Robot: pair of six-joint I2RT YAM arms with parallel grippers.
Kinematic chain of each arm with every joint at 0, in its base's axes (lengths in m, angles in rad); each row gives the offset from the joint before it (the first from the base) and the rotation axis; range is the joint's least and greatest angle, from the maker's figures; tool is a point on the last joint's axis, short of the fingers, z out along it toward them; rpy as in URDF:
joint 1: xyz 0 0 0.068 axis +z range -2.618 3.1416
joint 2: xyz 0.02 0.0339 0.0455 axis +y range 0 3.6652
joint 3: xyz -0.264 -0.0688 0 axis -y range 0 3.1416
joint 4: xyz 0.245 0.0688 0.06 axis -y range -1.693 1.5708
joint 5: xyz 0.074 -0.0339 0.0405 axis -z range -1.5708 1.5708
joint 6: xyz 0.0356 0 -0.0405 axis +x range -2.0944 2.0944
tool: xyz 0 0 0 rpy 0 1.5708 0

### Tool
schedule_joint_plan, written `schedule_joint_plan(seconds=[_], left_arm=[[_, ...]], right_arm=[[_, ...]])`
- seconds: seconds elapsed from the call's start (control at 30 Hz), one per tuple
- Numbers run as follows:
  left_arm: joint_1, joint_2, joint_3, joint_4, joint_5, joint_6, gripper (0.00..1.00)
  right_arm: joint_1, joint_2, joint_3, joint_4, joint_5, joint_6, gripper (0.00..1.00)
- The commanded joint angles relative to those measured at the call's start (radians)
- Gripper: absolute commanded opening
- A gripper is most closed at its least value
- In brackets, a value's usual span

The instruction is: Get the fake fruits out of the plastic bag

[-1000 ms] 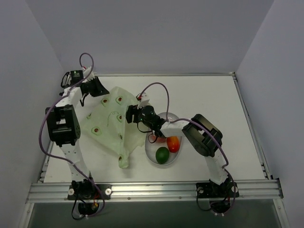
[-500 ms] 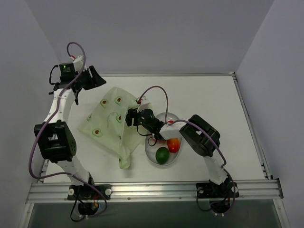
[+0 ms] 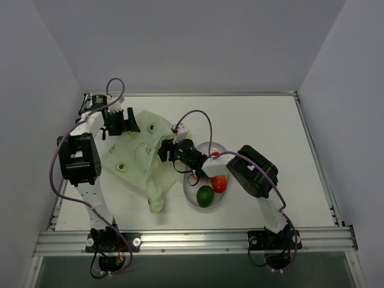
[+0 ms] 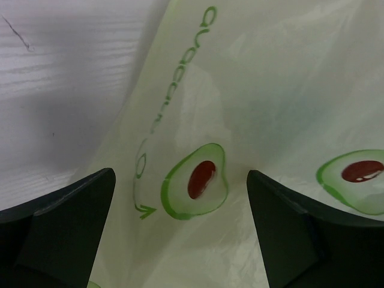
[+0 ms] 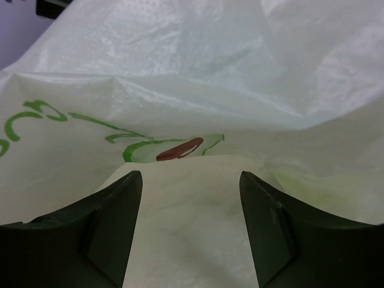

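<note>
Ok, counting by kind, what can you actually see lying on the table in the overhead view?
plastic bag: 1
clear dish: 1
fake fruits in plain sight: 2, a green ball and an orange-red oval, both in the dish
Total: 4

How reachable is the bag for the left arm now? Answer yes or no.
Probably yes: the left end effector hangs open right over the bag, straddling an avocado print, with nothing in between.

A clear oval dish (image 3: pixel 187 194), white table (image 3: pixel 270 126)

pale yellow-green bag (image 3: pixel 135 159), avocado print
</note>
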Motion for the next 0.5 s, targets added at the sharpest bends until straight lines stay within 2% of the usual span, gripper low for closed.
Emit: schedule_joint_plan(seconds=[0.0, 0.07, 0.13, 0.17, 0.2, 0.27, 0.47], left_arm=[[0.002, 0.01, 0.08, -0.073, -0.046, 0.062, 0.89], [0.003, 0.021, 0.075, -0.044, -0.082, 0.054, 0.88], [0.003, 0.025, 0.068, -0.003, -0.068, 0.036, 0.79], [0.003, 0.027, 0.065, 0.011, -0.059, 0.028, 0.68], [0.003, 0.025, 0.057, 0.052, -0.024, 0.018, 0.37], [0.002, 0.015, 0.04, 0.073, -0.01, -0.004, 0.03], [0.005, -0.105, -0.034, 0.172, 0.023, -0.07, 0.02]], right_arm=[[-0.003, -0.059, 0.007, 0.031, -0.029, 0.008, 0.61], [-0.004, -0.059, 0.013, 0.028, -0.033, 0.008, 0.61], [-0.004, -0.062, 0.013, 0.028, -0.036, 0.01, 0.61], [-0.003, -0.063, 0.013, 0.032, -0.038, 0.011, 0.61], [-0.006, -0.066, 0.013, 0.031, -0.038, 0.013, 0.61], [-0.007, -0.073, 0.013, 0.032, -0.036, 0.013, 0.6], [-0.015, -0.056, 0.013, 0.026, -0.022, 0.003, 0.6]])
